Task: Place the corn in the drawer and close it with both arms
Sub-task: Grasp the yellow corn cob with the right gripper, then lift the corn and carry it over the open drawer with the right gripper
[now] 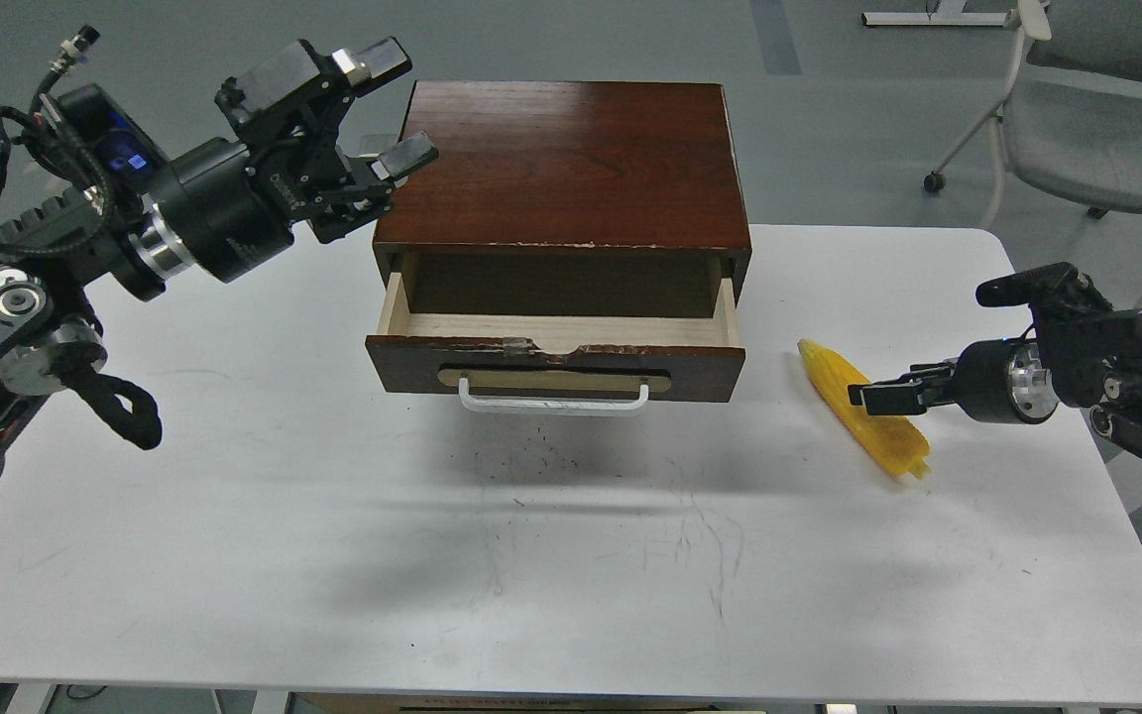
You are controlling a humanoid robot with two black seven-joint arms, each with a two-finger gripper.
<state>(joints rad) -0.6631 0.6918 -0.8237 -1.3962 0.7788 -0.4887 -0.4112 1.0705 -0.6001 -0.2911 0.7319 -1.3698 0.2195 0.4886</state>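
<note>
The yellow corn [834,382] lies on the white table [333,555], to the right of the cabinet. My right gripper [873,395] reaches in from the right, and its dark fingers overlap the cob's middle. I cannot tell whether they are closed on it. The drawer [556,362] is pulled out of the dark brown cabinet [571,159]. Its pale wood interior shows nothing inside. My left gripper [388,104] is open and empty, raised beside the cabinet's back left corner.
The drawer's white bar handle [553,402] faces me. An office chair [1086,119] stands beyond the table's far right corner. The table's right edge is close behind my right arm.
</note>
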